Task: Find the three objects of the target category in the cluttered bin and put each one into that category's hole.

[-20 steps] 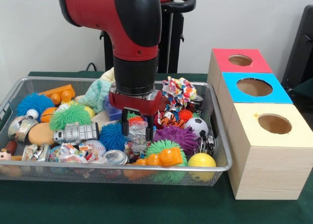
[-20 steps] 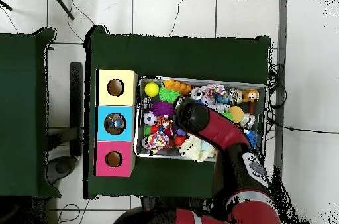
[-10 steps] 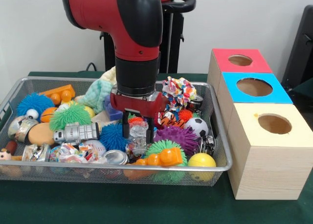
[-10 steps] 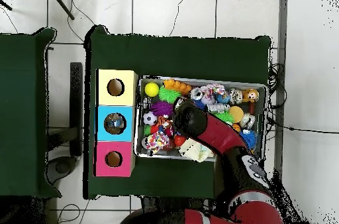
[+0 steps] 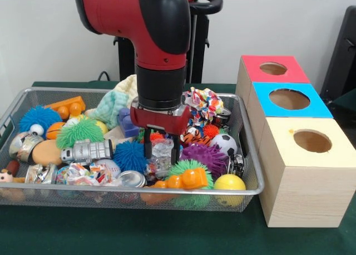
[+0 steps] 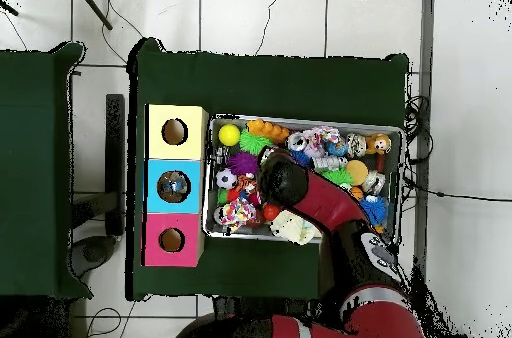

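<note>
Crinkled clear plastic wrapper (image 5: 162,150) sits mid-bin, between the blue spiky ball (image 5: 129,155) on its left and the purple spiky ball (image 5: 202,155) on its right, with the green spiky ball (image 5: 188,167) just in front. Straddled from both sides by the gripper (image 5: 162,149), black fingers (image 5: 148,149) not gripping it, jaws wide open. Compared with a second ago, gripper shifted a little to the right and slightly lower, wrapper still loose between the fingers; surrounding toys unmoved. Wire mesh bin (image 5: 247,191) packed with clutter: yellow ball (image 5: 229,182) in the near right corner, soccer ball (image 5: 225,143) behind it, silver toy robot (image 5: 87,151) to the left. Three boxes to the right of the bin, nearest yellow box (image 5: 306,177), then blue box (image 5: 289,107), then red box (image 5: 271,72) farthest. From overhead, gripper and wrapper hidden under the red arm (image 6: 315,198), but an object visible down inside the blue box hole (image 6: 173,186); the other two holes look dark there.
</note>
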Motion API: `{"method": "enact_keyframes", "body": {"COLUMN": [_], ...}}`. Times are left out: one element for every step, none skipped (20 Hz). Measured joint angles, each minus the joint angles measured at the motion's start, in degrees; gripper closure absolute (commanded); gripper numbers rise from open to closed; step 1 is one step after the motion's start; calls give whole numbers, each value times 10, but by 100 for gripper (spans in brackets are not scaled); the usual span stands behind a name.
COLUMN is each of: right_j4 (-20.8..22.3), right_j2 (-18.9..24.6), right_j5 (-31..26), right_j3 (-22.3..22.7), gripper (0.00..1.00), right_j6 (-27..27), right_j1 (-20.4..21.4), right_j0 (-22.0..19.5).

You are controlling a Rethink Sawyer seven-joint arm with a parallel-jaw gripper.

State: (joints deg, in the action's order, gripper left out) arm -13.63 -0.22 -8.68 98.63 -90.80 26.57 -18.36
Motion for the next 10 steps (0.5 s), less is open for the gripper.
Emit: {"method": "enact_keyframes", "body": {"right_j4": [0,0,0,0,0,0,0,0,0,0], "right_j2": [0,0,0,0,0,0,0,0,0,0], "right_j5": [0,0,0,0,0,0,0,0,0,0], "right_j3": [0,0,0,-1,-3,-4,-5,-6,-7,-11], "gripper": [0,0,0,0,0,0,0,0,0,0], "right_j6": [0,0,0,0,0,0,0,0,0,0], "right_j1": [0,0,-1,-1,-3,-3,-4,-4,-5,-6], "right_j0": [1,2,3,3,4,5,5,5,6,7]}}
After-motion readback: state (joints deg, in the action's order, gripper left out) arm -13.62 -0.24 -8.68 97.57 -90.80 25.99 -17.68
